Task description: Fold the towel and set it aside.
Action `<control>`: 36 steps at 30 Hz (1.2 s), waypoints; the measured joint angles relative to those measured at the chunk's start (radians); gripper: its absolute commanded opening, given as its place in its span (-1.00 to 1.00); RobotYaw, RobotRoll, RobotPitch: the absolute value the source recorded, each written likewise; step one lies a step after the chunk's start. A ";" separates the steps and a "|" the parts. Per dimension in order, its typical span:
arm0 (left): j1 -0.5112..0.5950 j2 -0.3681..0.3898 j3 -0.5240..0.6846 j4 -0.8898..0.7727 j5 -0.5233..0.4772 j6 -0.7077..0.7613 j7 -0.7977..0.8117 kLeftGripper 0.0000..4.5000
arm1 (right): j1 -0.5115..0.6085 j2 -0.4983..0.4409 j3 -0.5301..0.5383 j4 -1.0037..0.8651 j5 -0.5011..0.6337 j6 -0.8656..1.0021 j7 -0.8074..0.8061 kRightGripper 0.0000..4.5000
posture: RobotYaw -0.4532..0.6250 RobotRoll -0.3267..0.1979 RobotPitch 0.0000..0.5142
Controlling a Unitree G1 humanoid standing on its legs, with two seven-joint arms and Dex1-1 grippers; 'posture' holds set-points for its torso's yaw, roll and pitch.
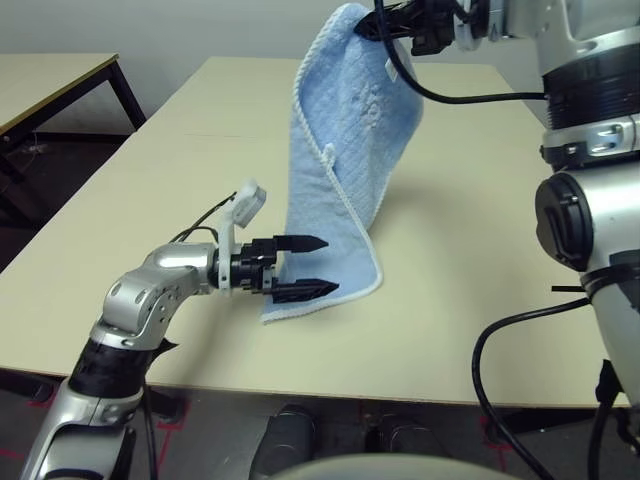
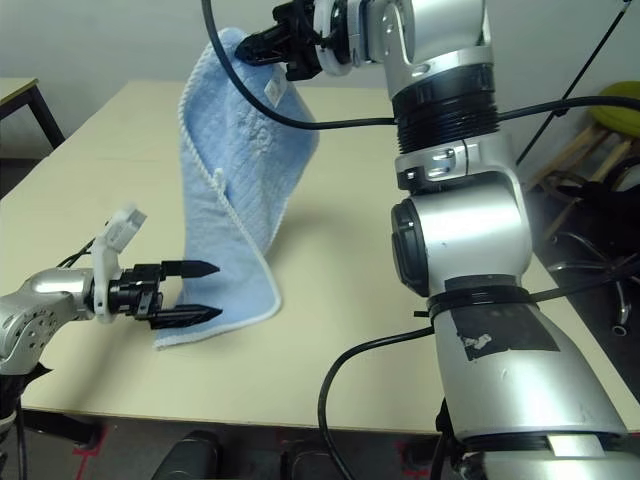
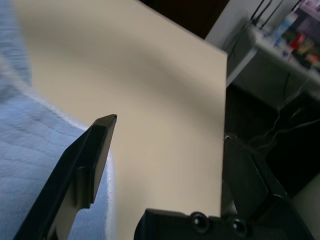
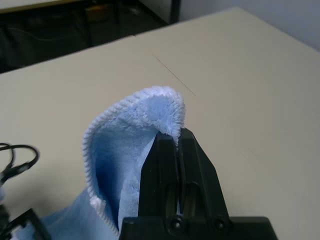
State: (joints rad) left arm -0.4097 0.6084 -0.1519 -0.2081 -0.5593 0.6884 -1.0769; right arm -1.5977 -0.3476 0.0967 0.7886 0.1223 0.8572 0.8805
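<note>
The light-blue towel point(image 1: 345, 150) with white stitched edging hangs almost upright from its top corner. My right gripper point(image 1: 372, 27) is shut on that corner, high above the far part of the table; the pinch shows in the right wrist view, with the corner of the towel point(image 4: 155, 107) folded over the closed fingers point(image 4: 177, 165). The towel's lower end rests on the table point(image 1: 450, 300) near the front edge. My left gripper point(image 1: 320, 265) is open, low at the towel's bottom corner, one finger point(image 1: 300, 242) above the cloth edge and both clear of the table. The towel point(image 3: 30, 160) lies beside the left finger point(image 3: 95, 150).
A second table point(image 1: 50, 85) stands at the far left. Black cables hang from my right arm point(image 1: 590, 140) over the table's right side. A green chair point(image 2: 610, 110) sits beyond the right arm. The table's front edge runs on the near side of the left gripper.
</note>
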 measured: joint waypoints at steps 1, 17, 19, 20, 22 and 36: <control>-0.025 -0.012 -0.040 0.018 0.038 0.005 0.025 1.00 | 0.003 0.006 0.000 0.031 -0.006 -0.021 -0.015 -0.99 | 0.08 0.25 -0.94; -0.201 -0.254 -0.276 0.241 0.261 0.214 0.258 1.00 | 0.003 0.032 -0.001 0.219 -0.054 -0.169 -0.071 -0.99 | 0.10 0.25 -0.82; -0.199 -0.261 -0.295 0.253 0.282 0.221 0.277 1.00 | 0.003 0.030 -0.001 0.223 -0.055 -0.172 -0.070 -0.99 | 0.10 0.25 -0.82; -0.198 -0.263 -0.301 0.258 0.292 0.223 0.285 1.00 | 0.004 0.028 -0.001 0.225 -0.055 -0.172 -0.070 -0.99 | 0.09 0.25 -0.82; -0.197 -0.272 -0.321 0.275 0.324 0.221 0.305 0.92 | 0.004 0.022 -0.001 0.227 -0.055 -0.172 -0.068 -1.00 | 0.09 0.25 -0.82; -0.194 -0.288 -0.342 0.372 0.440 0.102 0.318 -1.00 | 0.113 -0.067 -0.001 0.102 -0.054 -0.102 -0.001 -1.00 | 0.05 0.25 -0.87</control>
State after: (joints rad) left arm -0.6042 0.3204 -0.4938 0.1642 -0.1196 0.7904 -0.7591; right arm -1.4844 -0.4149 0.0959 0.8908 0.0683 0.7557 0.8791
